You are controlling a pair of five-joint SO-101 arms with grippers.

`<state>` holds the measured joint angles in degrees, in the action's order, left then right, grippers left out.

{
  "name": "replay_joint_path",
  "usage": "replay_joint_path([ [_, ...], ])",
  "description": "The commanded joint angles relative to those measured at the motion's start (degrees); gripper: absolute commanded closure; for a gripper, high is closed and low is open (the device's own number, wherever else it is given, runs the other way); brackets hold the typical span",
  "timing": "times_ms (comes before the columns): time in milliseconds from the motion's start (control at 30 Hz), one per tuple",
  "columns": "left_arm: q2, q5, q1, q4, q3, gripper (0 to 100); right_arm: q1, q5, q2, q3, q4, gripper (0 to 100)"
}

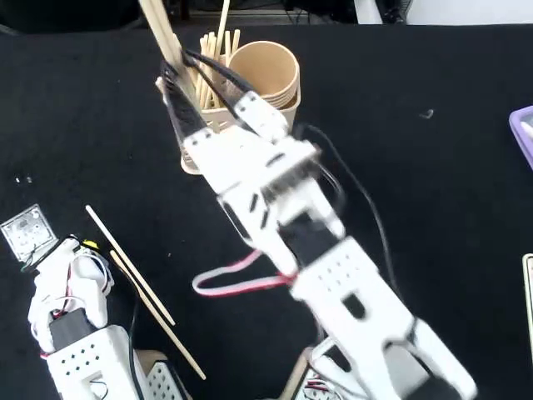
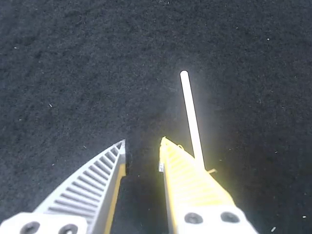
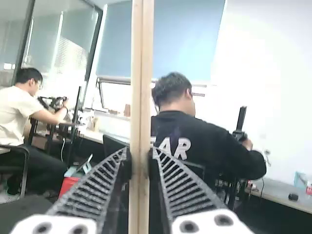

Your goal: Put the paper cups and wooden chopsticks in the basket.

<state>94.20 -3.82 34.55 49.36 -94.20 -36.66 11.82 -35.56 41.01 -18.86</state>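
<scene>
- The right gripper (image 3: 140, 150) is found pressed onto a pair of wooden chopsticks (image 3: 141, 73). The two sticks are pinched side by side between both jaws and run straight out past the tips.
- In the high view, this held pair is seen at the left edge of the basket (image 1: 208, 123), which is placed at the far side of the black table (image 1: 416, 208).
- A bundle of further chopsticks (image 1: 218, 46) is stood in the basket with the ends upward.
- Stacked paper cups (image 1: 268, 71) are set upright, mouth up, just beside that bundle. Their base is covered by the right arm (image 1: 275, 192), so it cannot be told whether they sit within the basket walls.
- The left gripper (image 2: 142, 141) is found spread, with nothing between the jaws, and is held low over the table.
- One chopstick (image 2: 189, 109) is laid flat just beside the yellow finger (image 2: 187, 190), outside the gap. Its near end is hidden behind that finger.
- Two loose chopsticks (image 1: 129, 265) are recorded lying nearly parallel on the table beside the left arm (image 1: 71, 333), well apart from the basket.
</scene>
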Motion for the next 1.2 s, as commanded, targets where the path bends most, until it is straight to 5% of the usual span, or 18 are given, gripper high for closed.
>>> replay_joint_path([
  [0, 0.53, -0.18, -0.4, 0.35, 2.42, 88, 1.93, -0.62, 10.07, -9.45, -1.76, 98.7],
  [233, 0.53, -0.18, -0.22, 0.44, 2.42, 88, 9.05, -0.7, 26.24, -21.67, -1.76, 98.7],
  [533, 0.53, -0.18, -0.31, 0.35, 2.42, 88, 9.14, -0.88, 35.56, -22.9, -1.41, 98.6],
  [633, 0.53, -0.18, -0.31, 0.26, 2.42, 88, 9.41, -5.54, 35.56, -22.9, -0.26, 98.1],
  [867, 0.53, -0.18, -0.22, 0.18, 2.42, 88, 9.41, -18.46, 32.4, -25.8, 12.75, 79.9],
  [1167, 0.53, -0.18, -0.22, 0.09, 2.77, 88, 9.23, -19.25, 16.04, -29.23, 28.13, 80.0],
])
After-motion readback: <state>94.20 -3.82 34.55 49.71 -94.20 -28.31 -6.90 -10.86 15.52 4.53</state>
